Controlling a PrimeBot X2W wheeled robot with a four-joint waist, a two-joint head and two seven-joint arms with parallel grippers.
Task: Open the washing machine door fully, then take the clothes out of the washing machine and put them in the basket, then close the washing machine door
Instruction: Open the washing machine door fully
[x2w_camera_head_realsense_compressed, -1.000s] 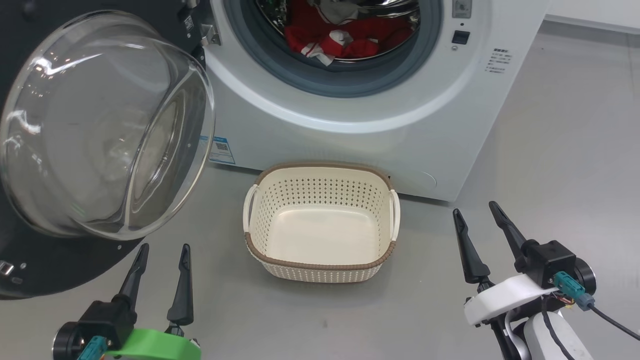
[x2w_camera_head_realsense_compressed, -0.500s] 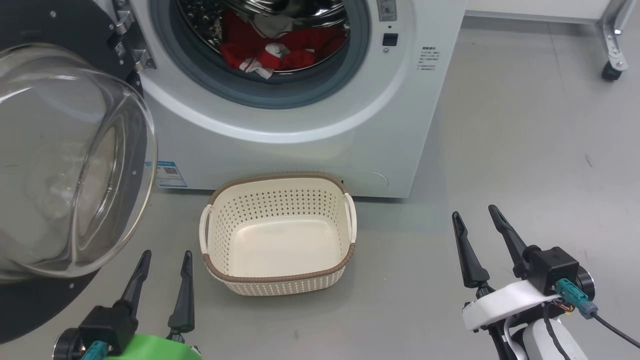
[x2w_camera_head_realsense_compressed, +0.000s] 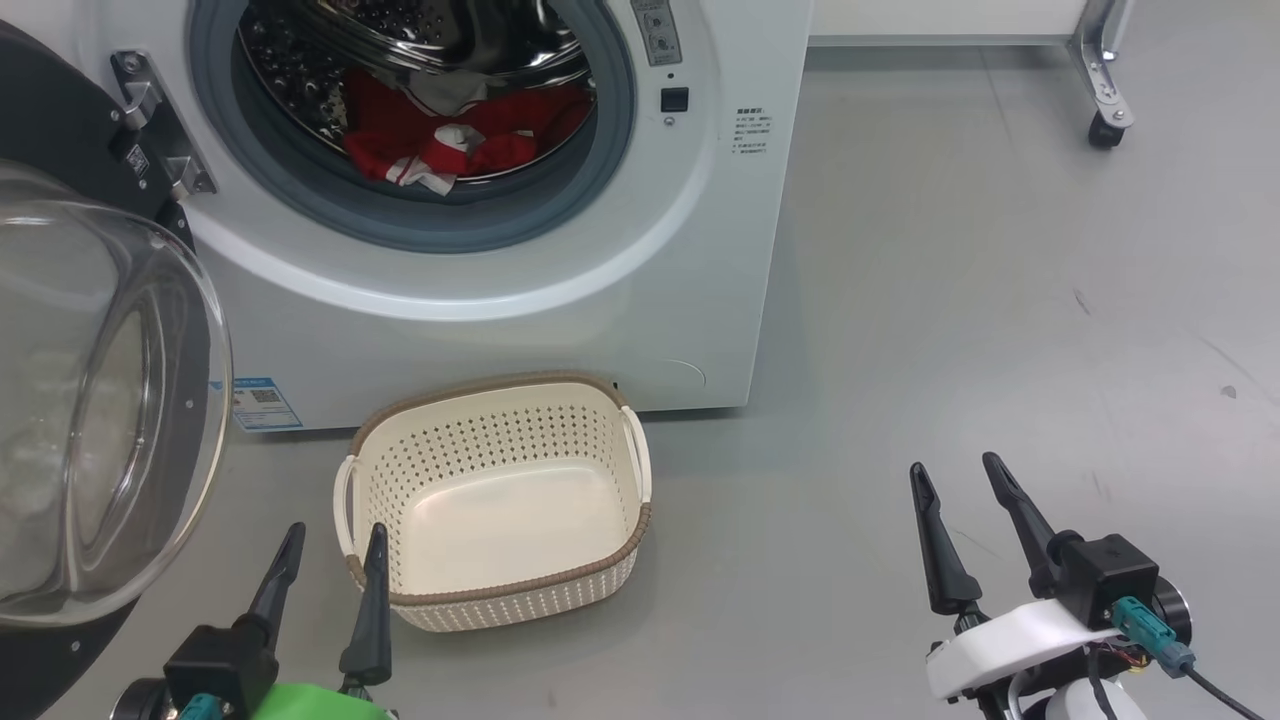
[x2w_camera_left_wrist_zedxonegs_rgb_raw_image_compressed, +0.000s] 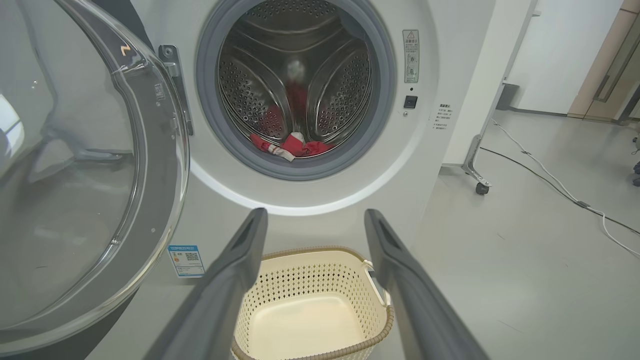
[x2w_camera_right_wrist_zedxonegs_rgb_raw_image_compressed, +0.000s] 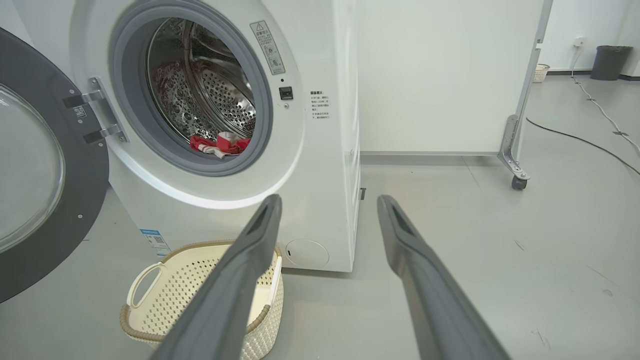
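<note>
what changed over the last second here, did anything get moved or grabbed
Only the head camera turned, toward the robot's right: the washing machine, its open washing machine door and the basket slid left in the head view without moving themselves. Nothing was taken or let go. Unchanged: left claw and right claw open and empty, clothes inside the machine, basket empty.

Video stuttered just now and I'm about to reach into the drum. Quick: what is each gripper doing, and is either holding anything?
Left gripper: open, holding nothing.
Right gripper: open, holding nothing.
</note>
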